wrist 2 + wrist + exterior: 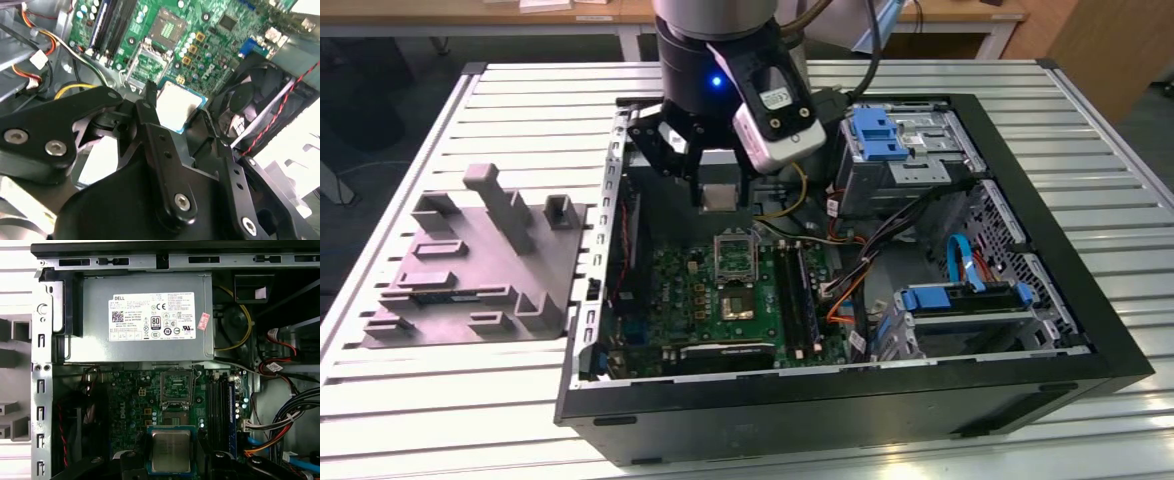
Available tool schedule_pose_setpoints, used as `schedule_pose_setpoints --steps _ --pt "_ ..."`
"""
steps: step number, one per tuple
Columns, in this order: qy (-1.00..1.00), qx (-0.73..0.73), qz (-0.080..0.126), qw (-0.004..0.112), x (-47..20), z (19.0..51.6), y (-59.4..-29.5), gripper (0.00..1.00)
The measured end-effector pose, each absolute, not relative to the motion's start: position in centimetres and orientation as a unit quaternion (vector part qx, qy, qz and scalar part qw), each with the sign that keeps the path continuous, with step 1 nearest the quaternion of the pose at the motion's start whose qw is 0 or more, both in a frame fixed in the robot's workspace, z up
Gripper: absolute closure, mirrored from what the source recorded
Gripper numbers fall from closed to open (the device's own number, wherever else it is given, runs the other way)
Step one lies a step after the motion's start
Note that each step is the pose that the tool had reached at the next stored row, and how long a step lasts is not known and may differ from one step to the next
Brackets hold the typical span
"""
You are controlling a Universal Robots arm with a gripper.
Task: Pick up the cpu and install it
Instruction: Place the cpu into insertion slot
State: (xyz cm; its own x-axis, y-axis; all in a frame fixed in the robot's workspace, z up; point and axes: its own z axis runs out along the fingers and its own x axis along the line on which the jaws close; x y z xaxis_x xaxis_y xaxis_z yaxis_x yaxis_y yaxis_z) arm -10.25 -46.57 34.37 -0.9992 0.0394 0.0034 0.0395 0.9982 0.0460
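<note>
Above motherboard (700,290): one cpu (171,451) between two jaws.

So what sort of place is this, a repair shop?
More likely a robotics lab: an open computer case sits on a slatted metal table, a grey moulded tray beside it, and a robot gripper holds the cpu over the motherboard.
</note>
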Motion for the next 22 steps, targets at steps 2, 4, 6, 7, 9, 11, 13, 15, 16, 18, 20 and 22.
schedule_pose_setpoints --steps 2,4,6,7,9,11,13,15,16,18,20,22 --pt "-1.000 -0.020 -0.023 0.001 -10.2 34.3 -46.9 0.53" --pt "-1.000 -0.019 -0.023 0.001 -10.1 34.0 -46.9 0.53" --pt "-1.000 -0.017 -0.023 0.001 -9.6 33.6 -46.9 0.53" --pt "-1.000 -0.016 -0.023 0.001 -9.4 33.5 -46.9 0.53" --pt "-1.000 -0.016 -0.023 0.001 -9.3 33.1 -47.0 0.53" --pt "-1.000 -0.016 -0.023 0.001 -9.3 32.7 -47.1 0.53" --pt "-1.000 -0.016 -0.023 0.001 -9.3 32.4 -47.2 0.53" --pt "-1.000 -0.016 -0.023 0.001 -9.3 32.0 -47.2 0.53" --pt "-1.000 -0.016 -0.023 0.001 -9.3 31.8 -47.2 0.53" --pt "-1.000 -0.016 -0.023 0.001 -9.3 31.5 -47.3 0.53" --pt "-1.000 -0.016 -0.023 0.001 -9.3 31.1 -47.3 0.53" --pt "-1.000 -0.016 -0.023 0.001 -9.3 30.7 -47.3 0.53"
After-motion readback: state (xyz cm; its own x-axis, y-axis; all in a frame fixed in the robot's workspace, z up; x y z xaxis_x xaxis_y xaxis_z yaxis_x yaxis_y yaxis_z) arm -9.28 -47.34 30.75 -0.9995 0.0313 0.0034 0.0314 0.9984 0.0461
